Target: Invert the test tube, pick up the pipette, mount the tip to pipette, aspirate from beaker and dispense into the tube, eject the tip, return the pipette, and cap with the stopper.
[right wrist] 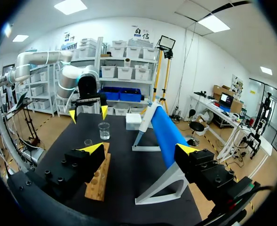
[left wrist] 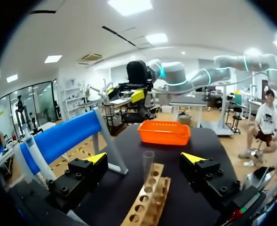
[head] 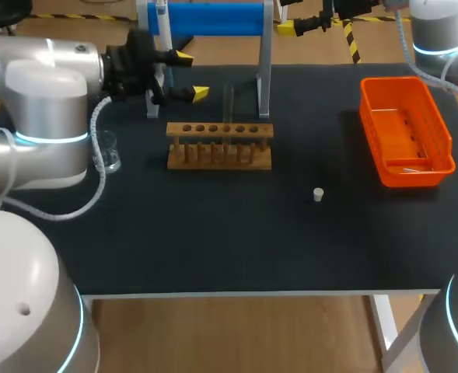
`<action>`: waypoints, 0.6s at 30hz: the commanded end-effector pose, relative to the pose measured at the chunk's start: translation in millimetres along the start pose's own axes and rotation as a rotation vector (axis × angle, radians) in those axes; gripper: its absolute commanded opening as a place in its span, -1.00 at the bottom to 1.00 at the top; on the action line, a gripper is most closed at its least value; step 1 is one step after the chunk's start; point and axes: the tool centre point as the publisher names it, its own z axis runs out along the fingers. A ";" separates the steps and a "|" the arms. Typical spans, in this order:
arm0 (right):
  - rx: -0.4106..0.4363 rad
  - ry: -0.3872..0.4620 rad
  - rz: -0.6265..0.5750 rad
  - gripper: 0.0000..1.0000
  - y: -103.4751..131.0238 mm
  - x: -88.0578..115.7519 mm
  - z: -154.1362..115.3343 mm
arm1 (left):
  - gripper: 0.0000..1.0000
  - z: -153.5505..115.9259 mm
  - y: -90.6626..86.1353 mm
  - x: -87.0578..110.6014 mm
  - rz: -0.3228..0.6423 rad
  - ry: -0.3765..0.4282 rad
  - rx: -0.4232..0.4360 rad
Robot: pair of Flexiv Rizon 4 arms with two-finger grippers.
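From above and behind, you are looking down on the table [head: 213, 241]. Your left wrist camera is facing close along the wooden rack [left wrist: 145, 202] toward the orange bin [left wrist: 164, 133]; your right one is facing back the opposite way, sharing that rack.

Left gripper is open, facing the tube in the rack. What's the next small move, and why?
Probably ease the left gripper forward until its open jaws straddle the test tube, then close: the tube stands upright in the rack, just ahead of the tips.

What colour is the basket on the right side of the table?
The basket is bright orange, and the head view shows it best.
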 end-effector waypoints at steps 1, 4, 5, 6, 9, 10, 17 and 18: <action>0.004 0.004 0.001 1.00 0.9 -0.6 -0.9 | 1.00 14.0 10.9 -11.0 0.004 0.041 -0.007; 0.004 0.004 0.001 1.00 0.9 -0.6 -0.9 | 1.00 17.1 14.3 -13.6 0.006 0.058 -0.033; 0.004 0.004 0.001 1.00 0.9 -0.6 -0.9 | 1.00 17.3 14.5 -13.9 0.009 0.059 -0.032; 0.004 0.004 0.001 1.00 0.9 -0.6 -0.9 | 1.00 17.6 14.3 -14.7 0.009 0.064 -0.031; 0.004 0.004 0.001 1.00 0.9 -0.6 -0.9 | 1.00 18.7 13.7 -17.2 0.015 0.071 -0.067; 0.004 0.004 0.001 1.00 0.9 -0.6 -0.9 | 1.00 19.7 14.3 -17.7 0.017 0.073 -0.079; 0.004 0.004 0.001 1.00 0.9 -0.6 -0.9 | 1.00 32.6 21.3 -13.2 0.007 0.102 -0.119; 0.004 0.004 0.001 1.00 0.9 -0.6 -0.9 | 1.00 34.3 21.9 -12.3 0.007 0.106 -0.122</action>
